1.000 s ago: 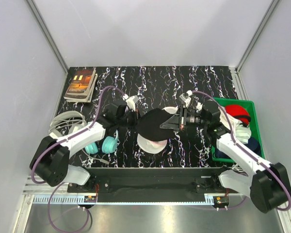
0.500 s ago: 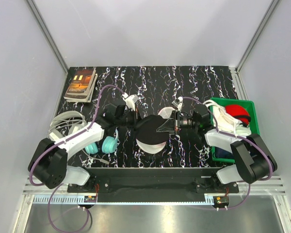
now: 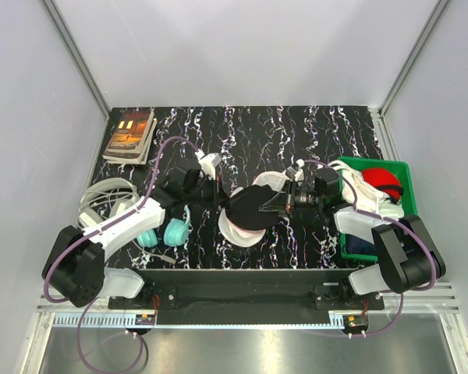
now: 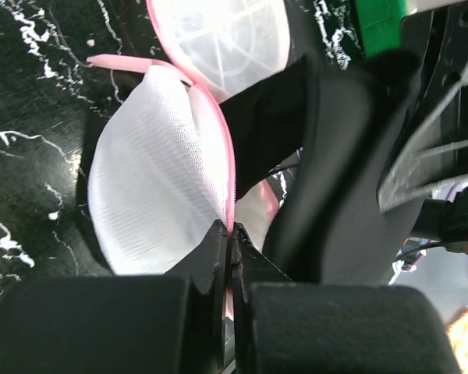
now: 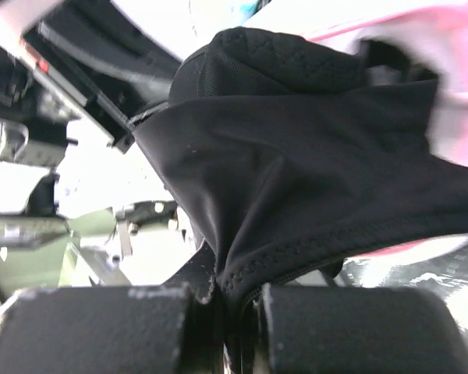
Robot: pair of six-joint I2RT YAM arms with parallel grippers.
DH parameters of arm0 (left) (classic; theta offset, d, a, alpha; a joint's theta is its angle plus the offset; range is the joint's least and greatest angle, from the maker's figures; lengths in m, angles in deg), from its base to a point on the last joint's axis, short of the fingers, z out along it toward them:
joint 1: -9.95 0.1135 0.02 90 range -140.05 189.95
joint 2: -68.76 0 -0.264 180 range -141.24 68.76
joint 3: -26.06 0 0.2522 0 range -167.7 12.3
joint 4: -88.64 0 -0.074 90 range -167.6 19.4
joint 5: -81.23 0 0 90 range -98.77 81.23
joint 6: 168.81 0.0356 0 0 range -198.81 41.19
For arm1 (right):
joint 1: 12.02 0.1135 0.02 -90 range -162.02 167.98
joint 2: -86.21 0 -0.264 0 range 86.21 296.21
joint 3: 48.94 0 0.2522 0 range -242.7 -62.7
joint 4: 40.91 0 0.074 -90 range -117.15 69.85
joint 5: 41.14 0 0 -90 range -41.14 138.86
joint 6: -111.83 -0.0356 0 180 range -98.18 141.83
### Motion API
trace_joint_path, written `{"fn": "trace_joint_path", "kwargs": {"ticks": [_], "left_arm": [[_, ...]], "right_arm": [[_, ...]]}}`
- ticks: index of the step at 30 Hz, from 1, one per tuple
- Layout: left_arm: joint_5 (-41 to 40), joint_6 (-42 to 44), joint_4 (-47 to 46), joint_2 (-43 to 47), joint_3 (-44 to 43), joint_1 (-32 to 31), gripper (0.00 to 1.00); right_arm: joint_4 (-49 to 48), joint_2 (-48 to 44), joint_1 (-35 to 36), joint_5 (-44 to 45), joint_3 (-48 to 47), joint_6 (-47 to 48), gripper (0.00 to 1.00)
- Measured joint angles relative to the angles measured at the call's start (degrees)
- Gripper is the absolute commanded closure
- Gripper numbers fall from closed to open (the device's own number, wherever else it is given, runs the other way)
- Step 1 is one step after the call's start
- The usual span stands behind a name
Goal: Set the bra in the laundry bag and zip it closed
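The laundry bag point(image 3: 235, 227) lies open at the table's middle, one white mesh half near, the other half point(image 3: 271, 180) tilted up behind. The black bra point(image 3: 253, 206) lies over the open bag between the two grippers. My left gripper point(image 3: 227, 199) is shut on the bag's pink zip rim point(image 4: 232, 199) at the bag's left edge. In the left wrist view the mesh half point(image 4: 156, 187) fills the left and the bra point(image 4: 327, 156) the right. My right gripper point(image 3: 279, 202) is shut on the bra's hem point(image 5: 296, 249).
Teal headphones point(image 3: 162, 231) and a white cable coil point(image 3: 101, 195) lie left of the bag. Books point(image 3: 130, 135) sit at the back left. A green bin point(image 3: 378, 204) with red and white clothes stands at the right.
My right gripper has lowered the bra over the bag. The far mesh half now shows more above the bra. My left gripper shifted slightly right.
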Motion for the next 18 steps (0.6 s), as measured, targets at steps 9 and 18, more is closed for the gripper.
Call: {"fn": "trace_joint_path", "kwargs": {"ticks": [9, 18], "left_arm": [[-0.94, 0.76, 1.33, 0.35, 0.0, 0.0, 1.0], [-1.05, 0.85, 2.75, 0.28, -3.52, -1.84, 1.0]], "right_arm": [[11.89, -0.02, -3.58, 3.3, -0.94, 6.86, 1.0], [25.81, 2.23, 0.72, 4.28, -10.69, 17.81, 1.0]]}}
